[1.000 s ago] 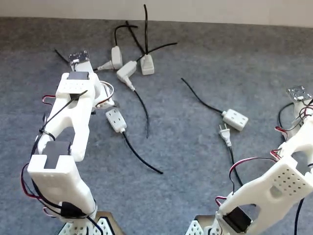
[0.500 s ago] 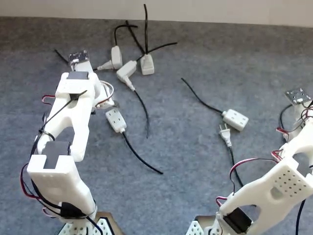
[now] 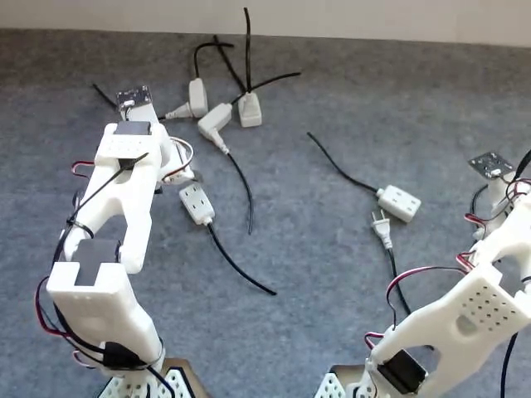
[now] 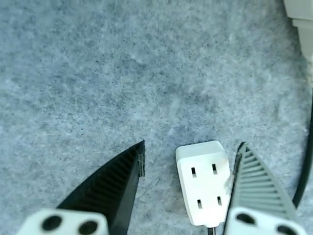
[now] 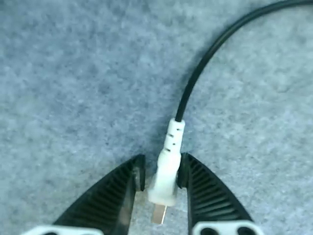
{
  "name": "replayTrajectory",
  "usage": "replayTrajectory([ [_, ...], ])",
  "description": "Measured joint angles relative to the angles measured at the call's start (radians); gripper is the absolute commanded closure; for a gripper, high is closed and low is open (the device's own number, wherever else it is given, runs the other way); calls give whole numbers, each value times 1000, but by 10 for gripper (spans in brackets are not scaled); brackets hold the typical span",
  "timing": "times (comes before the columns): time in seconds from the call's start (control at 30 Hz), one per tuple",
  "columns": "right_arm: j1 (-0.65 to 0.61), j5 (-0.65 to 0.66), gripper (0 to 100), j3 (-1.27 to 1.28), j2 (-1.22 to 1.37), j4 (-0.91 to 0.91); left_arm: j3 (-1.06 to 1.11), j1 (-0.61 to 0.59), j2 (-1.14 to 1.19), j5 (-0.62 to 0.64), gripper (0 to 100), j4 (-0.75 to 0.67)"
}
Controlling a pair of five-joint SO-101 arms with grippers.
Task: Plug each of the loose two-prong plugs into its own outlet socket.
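grey carpet [image 3: 315, 332] covers the whole table. closest in, the right gripper [image 5: 162, 161] is part open around a two-prong plug [image 5: 165, 183], one finger on each side of its white body. the prongs point back toward the wrist and its black cord [image 5: 205, 63] curves away over the carpet. the left gripper [image 4: 191, 147] is released, its fingers [image 4: 117, 181] spread low over the carpet. a white outlet socket [image 4: 203, 181] lies flat between them, slots up, nearer the pale finger than the black one; i cannot tell whether it touches. farther out, on the robot's right half of the carpet, a second plug [image 3: 381, 225] lies loose just beside a second socket [image 3: 399, 202], not joined to it. near the far edge three white cord ends [image 3: 216, 120] lie close together among black cords.
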Motion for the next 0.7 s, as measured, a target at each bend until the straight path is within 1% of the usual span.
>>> replayTrajectory([
  [0.1, 0, 0, 961, 0, 0, 0, 0, 0, 0, 0, 709, 0],
  [0.4, 0, 0, 967, 0, 0, 0, 0, 0, 0, 0, 709, 0],
  [0.47, 0, 0, 991, 0, 0, 0, 0, 0, 0, 0, 709, 0],
  [0.53, 0, 2, 991, -2, 0, 0, 0, 0, 0, 0, 709, 0],
  [0.7, 0, 5, 991, -77, 9, 28, 0, 0, 0, 0, 709, 0],
])
